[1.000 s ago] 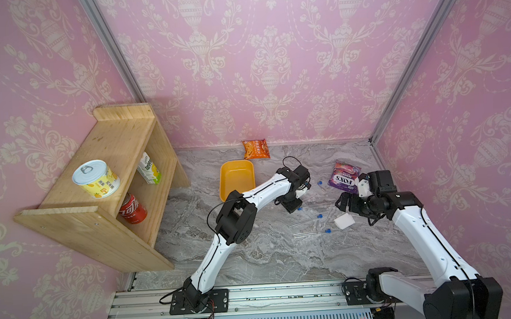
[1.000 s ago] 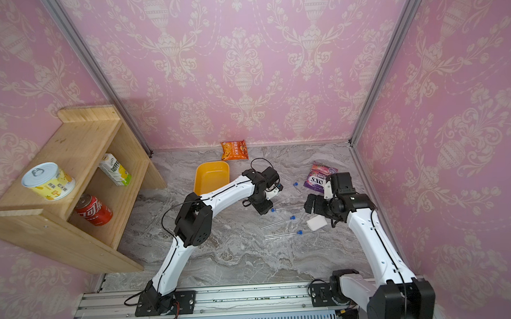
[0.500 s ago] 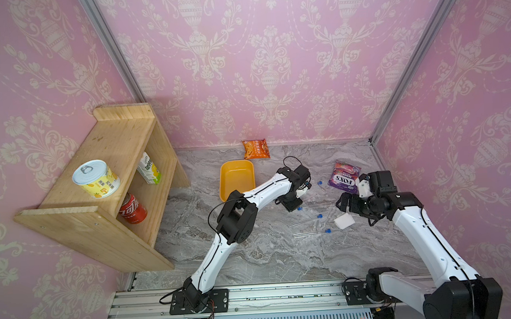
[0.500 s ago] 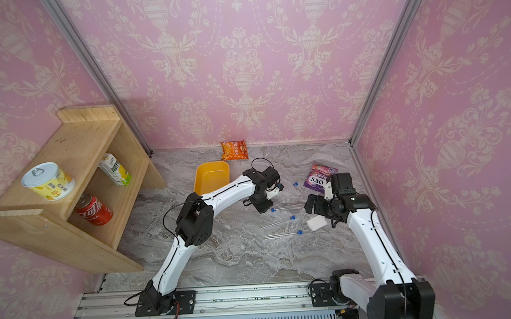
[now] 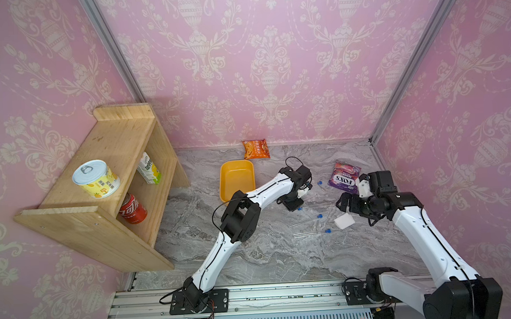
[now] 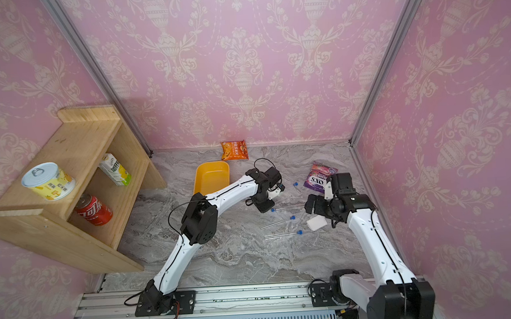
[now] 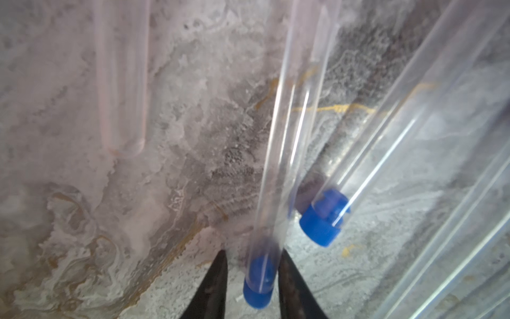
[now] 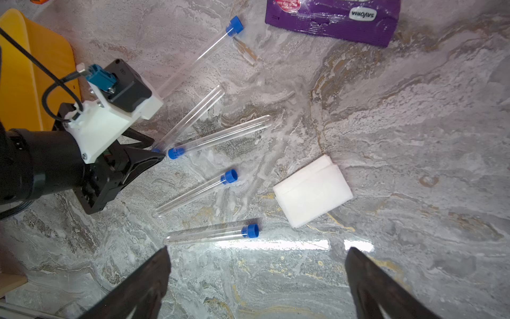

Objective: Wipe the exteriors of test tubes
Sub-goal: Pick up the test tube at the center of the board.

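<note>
In both top views the test tubes point(image 5: 319, 215) are faint, their clear glass all but lost against the marble table point(image 5: 253, 262); mostly the blue caps give them away. The left wrist view is blurred, its edge cuts off the tubes lying to one side, and only the fingertips of the left gripper point(image 7: 252, 252) show. The right wrist view cuts off the purple packet point(image 8: 334, 22) and the yellow tray point(image 8: 24, 69), and there a black finger of the left gripper hides most of one cap.

All five tubes lie flat in a loose fan between the two arms. The capped end of one tube point(image 7: 289, 138) sits between the left gripper's fingers. The jaws stand narrow around it, one finger against the glass or nearly so and a sliver of table showing beside the other, so no clamp is seen. A second tube point(image 7: 321, 223) lies with its cap just beside. The right gripper point(image 8: 258, 248) hovers with jaws wide and nothing in them, the nearest tube point(image 8: 212, 234) just beyond its tips and the white wipe point(image 8: 311, 190) near.

Bare marble lies open toward the front rail point(image 5: 255, 298). The wooden shelf point(image 5: 118, 137) stands well apart, by the left wall.
</note>
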Controlling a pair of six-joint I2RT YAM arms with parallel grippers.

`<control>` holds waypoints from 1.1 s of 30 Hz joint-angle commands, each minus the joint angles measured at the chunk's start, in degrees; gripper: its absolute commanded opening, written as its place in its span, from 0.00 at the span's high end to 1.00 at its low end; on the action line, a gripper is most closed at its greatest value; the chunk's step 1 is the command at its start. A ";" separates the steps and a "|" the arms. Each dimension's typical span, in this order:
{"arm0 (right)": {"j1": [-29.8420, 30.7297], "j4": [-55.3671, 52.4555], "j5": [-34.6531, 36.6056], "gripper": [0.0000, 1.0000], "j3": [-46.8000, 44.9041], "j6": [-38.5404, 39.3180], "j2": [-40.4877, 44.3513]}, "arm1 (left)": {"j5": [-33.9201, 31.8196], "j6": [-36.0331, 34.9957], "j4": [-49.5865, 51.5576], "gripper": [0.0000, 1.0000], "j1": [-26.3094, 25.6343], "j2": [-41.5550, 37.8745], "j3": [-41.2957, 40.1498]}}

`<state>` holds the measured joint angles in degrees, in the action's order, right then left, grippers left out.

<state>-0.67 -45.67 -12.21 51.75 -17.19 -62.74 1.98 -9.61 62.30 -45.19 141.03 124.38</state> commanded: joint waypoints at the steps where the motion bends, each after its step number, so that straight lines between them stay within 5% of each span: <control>1: -0.39 0.49 0.34 0.00 -0.95 0.05 0.20 | 1.01 -0.93 3.15 0.69 -0.26 0.83 1.31; 33: -0.38 0.78 0.21 0.00 -1.03 -0.01 -0.20 | 0.09 -0.15 3.24 0.85 -0.73 1.13 1.65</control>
<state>-0.67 -45.28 -12.21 51.35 -17.19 -62.74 2.20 -9.76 64.18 -45.30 141.82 125.82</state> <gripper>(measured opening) 0.998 0.181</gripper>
